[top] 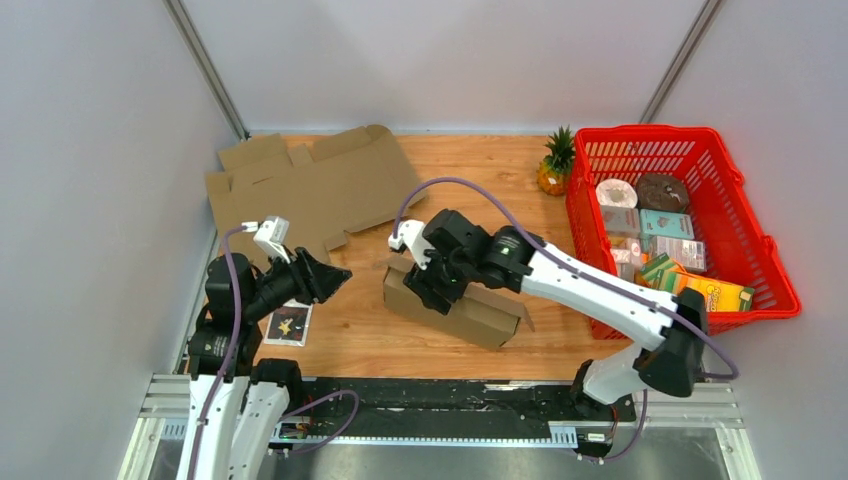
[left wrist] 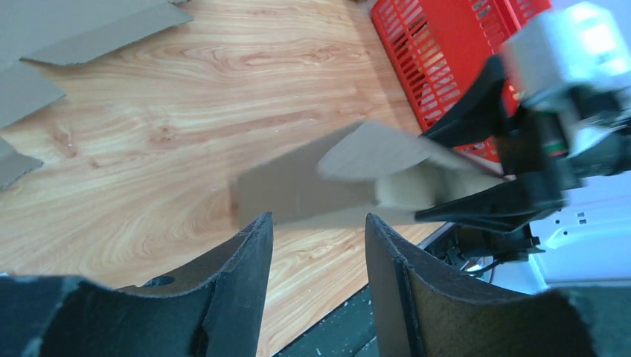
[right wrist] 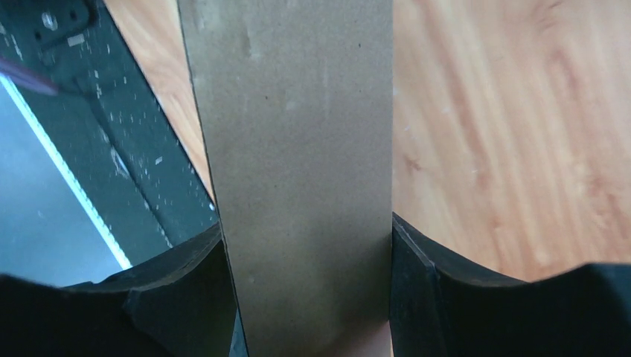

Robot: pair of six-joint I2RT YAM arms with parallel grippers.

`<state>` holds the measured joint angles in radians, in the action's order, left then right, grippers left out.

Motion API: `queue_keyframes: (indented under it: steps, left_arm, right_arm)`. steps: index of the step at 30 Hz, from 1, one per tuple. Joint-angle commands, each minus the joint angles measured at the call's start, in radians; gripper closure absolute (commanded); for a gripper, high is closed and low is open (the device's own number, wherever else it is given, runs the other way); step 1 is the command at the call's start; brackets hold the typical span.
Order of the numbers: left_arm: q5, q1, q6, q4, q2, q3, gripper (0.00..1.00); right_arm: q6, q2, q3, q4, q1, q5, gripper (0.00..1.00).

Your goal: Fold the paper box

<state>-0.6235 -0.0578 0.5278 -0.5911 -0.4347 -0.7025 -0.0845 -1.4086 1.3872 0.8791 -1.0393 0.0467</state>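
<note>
Cardboard sheet (top: 300, 190) lies flat at the far left of the surface (top: 480, 170), well apart from the box (top: 470, 312); red basket (top: 645, 133) at the right holds packets and rolls, a pineapple (top: 555, 165) just beside its far corner; dark card (top: 288, 325) lies by the left arm's base; box is held up above mid-surface, right hand (top: 425, 280) clamped across one panel; left hand (top: 335, 277), fingers apart and empty, points at the box's left end with nothing between; surface is pale wood; walls (top: 100, 150) plain grey.
</note>
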Motion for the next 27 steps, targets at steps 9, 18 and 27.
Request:
queue_keyframes:
  steps: [9,18,27]
  left_arm:
    - [0.206,-0.29,-0.238,-0.062,-0.147,-0.081,0.57]
    - [0.349,-0.45,-0.38,0.046,-0.214,-0.089,0.43]
    - [0.377,-0.513,-0.453,0.099,-0.373,-0.176,0.48]
  right_arm:
    - [-0.086,-0.151,0.072,0.116,0.054,0.122,0.51]
    - [-0.083,-0.144,0.05,0.098,0.068,0.142,0.42]
    - [-0.092,-0.138,0.033,0.075,0.071,0.165,0.42]
